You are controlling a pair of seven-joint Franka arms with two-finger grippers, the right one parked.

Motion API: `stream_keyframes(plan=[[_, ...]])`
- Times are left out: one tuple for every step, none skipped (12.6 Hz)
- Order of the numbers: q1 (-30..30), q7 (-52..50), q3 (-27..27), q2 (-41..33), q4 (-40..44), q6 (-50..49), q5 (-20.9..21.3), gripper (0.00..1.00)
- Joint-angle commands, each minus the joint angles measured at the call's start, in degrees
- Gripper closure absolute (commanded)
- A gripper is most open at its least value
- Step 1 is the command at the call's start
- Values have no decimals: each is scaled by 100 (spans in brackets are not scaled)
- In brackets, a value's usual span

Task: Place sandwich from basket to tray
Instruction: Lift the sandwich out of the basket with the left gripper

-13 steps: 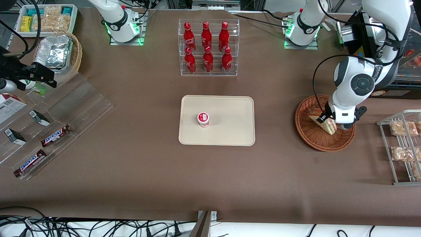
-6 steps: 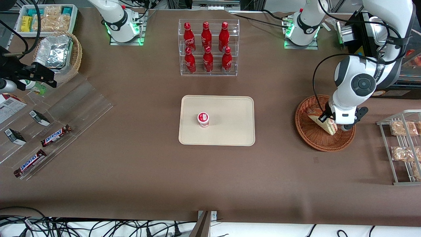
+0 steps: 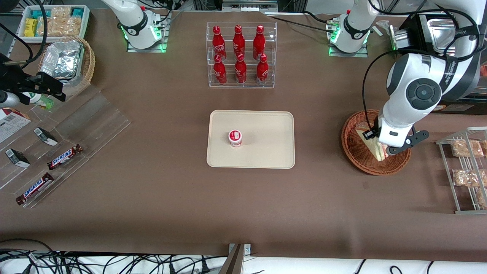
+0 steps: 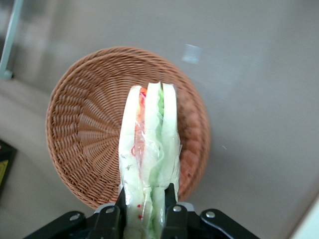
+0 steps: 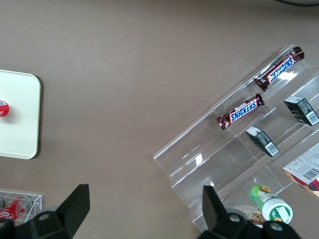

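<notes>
My gripper (image 4: pixel 145 199) is shut on the sandwich (image 4: pixel 148 159), a clear-wrapped wedge of white bread with green, pink and orange layers. The black fingers (image 4: pixel 171 194) press its two bread sides. In the front view the sandwich (image 3: pixel 371 144) hangs above the reddish-brown wicker basket (image 3: pixel 357 158), partly hidden by the arm's wrist; the gripper (image 3: pixel 384 149) is over the basket. The wrist view shows the basket (image 4: pixel 84 144) below the lifted sandwich. The cream tray (image 3: pixel 266 152) lies at mid-table, toward the parked arm from the basket.
A small red-and-white cup (image 3: pixel 235 137) stands on the tray. An acrylic rack of red bottles (image 3: pixel 241 55) stands farther from the front camera than the tray. A wire rack with bagged snacks (image 3: pixel 466 167) sits beside the basket at the working arm's end.
The gripper has risen with the sandwich held in it, lifting the wedge up off the basket's bottom. The arm's wrist now looks larger in the front view.
</notes>
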Motion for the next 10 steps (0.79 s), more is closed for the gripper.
stream_keyframes(plan=[[17,550,-541,5,247,-210,-240,70],[8,559,-831,31,369,-192,-458,70],[0,542,-1086,127,414,-175,-521,70],[-18,455,-1376,223,492,-149,-531,70],[-18,376,-1640,425,641,-140,-531,70],[-62,210,-1825,548,738,-131,-522,70],[-262,138,-1870,671,809,-52,-452,68],[-551,94,-1836,812,810,79,-399,67],[-702,85,-1836,979,810,211,-199,67],[-869,15,-1844,1198,818,316,82,67]])
